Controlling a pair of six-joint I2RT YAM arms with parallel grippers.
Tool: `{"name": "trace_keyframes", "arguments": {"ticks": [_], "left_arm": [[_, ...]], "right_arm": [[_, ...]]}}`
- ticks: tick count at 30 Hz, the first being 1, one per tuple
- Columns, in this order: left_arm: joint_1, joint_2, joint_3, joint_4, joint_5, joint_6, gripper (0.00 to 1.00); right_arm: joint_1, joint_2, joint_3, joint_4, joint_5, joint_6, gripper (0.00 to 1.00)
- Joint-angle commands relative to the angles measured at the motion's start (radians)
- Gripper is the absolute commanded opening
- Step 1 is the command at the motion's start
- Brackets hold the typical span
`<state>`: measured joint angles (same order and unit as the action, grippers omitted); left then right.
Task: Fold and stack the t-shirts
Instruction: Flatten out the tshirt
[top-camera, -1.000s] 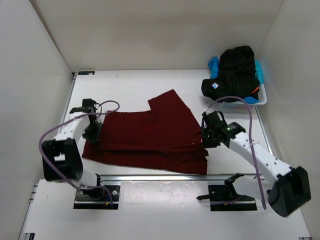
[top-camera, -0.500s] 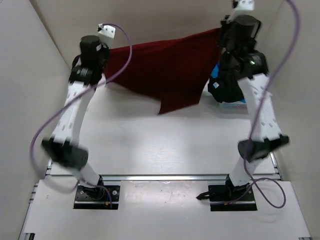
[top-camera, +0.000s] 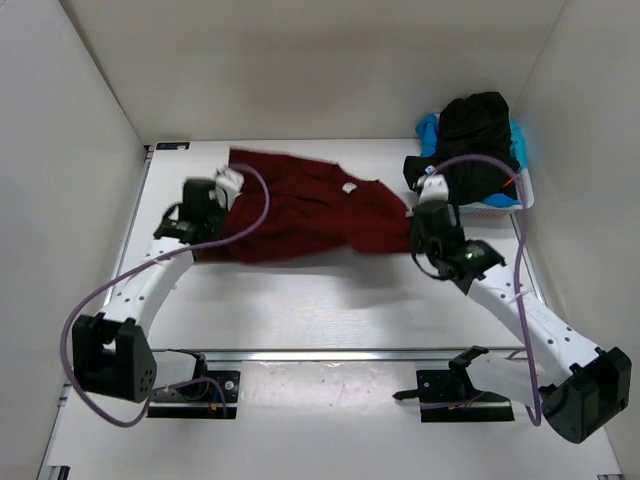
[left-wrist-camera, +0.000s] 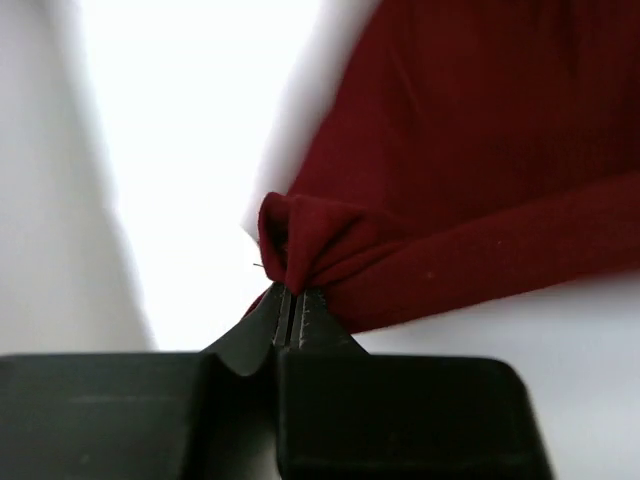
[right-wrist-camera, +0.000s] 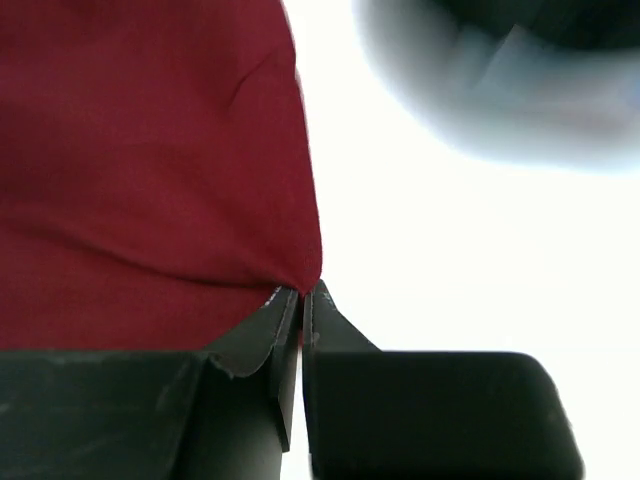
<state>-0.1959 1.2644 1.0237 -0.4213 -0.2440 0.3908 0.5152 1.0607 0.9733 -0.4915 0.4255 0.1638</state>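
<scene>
Judging by what lies out, the folding has barely begun. The dark red shirt (top-camera: 300, 215) sprawls rumpled over the far middle of the counter (top-camera: 330, 300), not yet folded. The left claw (left-wrist-camera: 288, 295) is pinched tight on a bunched edge at its left side, and the right claw (right-wrist-camera: 302, 295) on a corner at its right. The black shirt (top-camera: 470, 130) and the light blue shirt (top-camera: 428, 128) sit heaped in the basket (top-camera: 520, 195) at the far right. I see no stack anywhere.
</scene>
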Motion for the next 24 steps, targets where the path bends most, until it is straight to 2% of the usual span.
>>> {"name": "trace_keyframes", "arguments": {"ticks": [1, 5, 8, 10, 13, 18, 20, 24], "left_arm": [[0.029, -0.092, -0.115, -0.12, 0.1, -0.018, 0.0], [0.133, -0.155, -0.136, -0.278, 0.219, -0.007, 0.0], [0.136, -0.172, -0.134, -0.411, 0.244, 0.04, 0.0], [0.115, -0.177, -0.149, -0.484, 0.23, 0.072, 0.0], [0.125, -0.18, -0.184, -0.577, 0.213, 0.098, 0.0], [0.139, -0.143, -0.211, -0.692, 0.192, 0.14, 0.0], [0.136, -0.134, -0.231, -0.734, 0.215, 0.155, 0.0], [0.138, -0.177, -0.24, -0.74, 0.181, 0.163, 0.0]], "right_arm": [[0.049, -0.128, -0.143, -0.071, -0.051, 0.146, 0.0], [0.109, -0.203, -0.272, -0.189, -0.158, 0.267, 0.0], [0.111, -0.214, -0.306, -0.251, -0.217, 0.287, 0.0], [0.129, -0.199, -0.291, -0.268, -0.231, 0.267, 0.0], [0.082, -0.165, -0.263, -0.282, -0.312, 0.246, 0.0], [0.17, -0.078, -0.205, -0.36, -0.312, 0.27, 0.0], [0.128, -0.042, -0.202, -0.386, -0.439, 0.273, 0.01], [-0.009, -0.04, -0.191, -0.472, -0.534, 0.246, 0.0]]}}
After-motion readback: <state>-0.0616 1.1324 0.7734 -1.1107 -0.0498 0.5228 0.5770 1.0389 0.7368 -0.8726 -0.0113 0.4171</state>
